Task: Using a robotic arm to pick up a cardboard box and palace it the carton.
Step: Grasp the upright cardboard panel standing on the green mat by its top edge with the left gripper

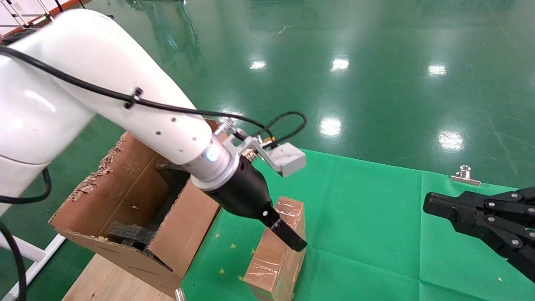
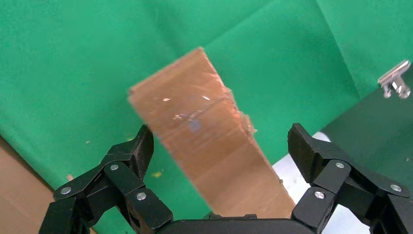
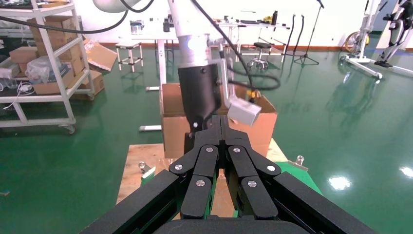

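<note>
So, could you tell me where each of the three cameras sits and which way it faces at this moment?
Head view: on the robot's head, looking forward and down at the carton, cardboard box and green cloth; shows the left gripper and right gripper.
Left wrist view: looks past its own open fingers at the cardboard box.
Right wrist view: looks over its own shut fingers towards the left arm and carton.
Shared: head and left wrist views both show a metal clip.

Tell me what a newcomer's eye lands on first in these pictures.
The white left arm's tool reaches down over the taped cardboard box on the green cloth, fingers open on either side of it. Left of the box stands the torn carton. The right tool waits shut at the right edge.
</note>
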{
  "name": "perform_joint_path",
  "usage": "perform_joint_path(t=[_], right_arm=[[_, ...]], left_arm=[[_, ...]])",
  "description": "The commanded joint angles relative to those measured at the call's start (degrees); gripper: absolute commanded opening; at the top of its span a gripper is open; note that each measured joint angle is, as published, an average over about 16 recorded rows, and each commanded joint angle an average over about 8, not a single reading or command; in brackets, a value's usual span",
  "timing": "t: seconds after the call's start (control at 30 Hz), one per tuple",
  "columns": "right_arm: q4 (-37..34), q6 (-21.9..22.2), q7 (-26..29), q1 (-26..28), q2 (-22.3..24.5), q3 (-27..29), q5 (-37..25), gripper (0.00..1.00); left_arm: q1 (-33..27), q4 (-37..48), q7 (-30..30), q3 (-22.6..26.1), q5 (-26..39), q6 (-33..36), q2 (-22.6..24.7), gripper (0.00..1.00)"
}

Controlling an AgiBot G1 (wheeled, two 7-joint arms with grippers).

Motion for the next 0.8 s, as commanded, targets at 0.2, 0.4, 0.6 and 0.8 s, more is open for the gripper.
perform_joint_path(t=[0.2,0.4,0.6,0.8], right_arm=[[0.0,0.0,0.0,0.0,0.0,0.0,0.0,0.33],[0.0,0.0,0.0,0.0,0.0,0.0,0.0,1.00],[0.0,0.0,0.0,0.0,0.0,0.0,0.0,1.00],[0.0,0.0,0.0,0.0,0.0,0.0,0.0,1.00]], left_arm=[[-0.6,0.0,0.3,2.9,0.6,-0.4,1.4,1.00],[-1.0,0.0,0.5,3.5,0.9,-0.5,1.7,0.33],[-0.8,0.0,0.4,3.1,0.8,-0.5,1.5,0.00],[-0.6,0.0,0.3,2.8,0.6,-0.4,1.3,0.00]])
